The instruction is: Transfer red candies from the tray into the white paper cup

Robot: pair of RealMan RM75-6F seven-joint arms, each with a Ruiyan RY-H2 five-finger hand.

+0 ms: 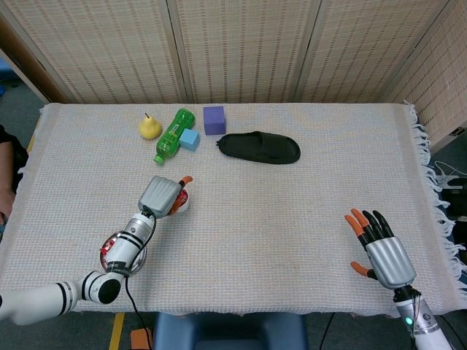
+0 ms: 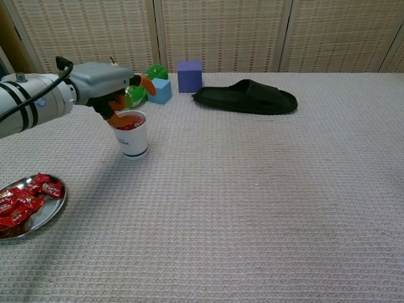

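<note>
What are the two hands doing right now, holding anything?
Left hand: over the white paper cup, fingers apart, nothing visibly held; open.
Right hand: near the table's edge, fingers spread, holding nothing; open.

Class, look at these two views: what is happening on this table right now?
The robot's left hand is over the white paper cup, which already has red candies in it. Its fingers are spread above the rim, and no candy shows between them. More red candies lie on the metal tray near the front edge. The right hand is open and away from everything.
</note>
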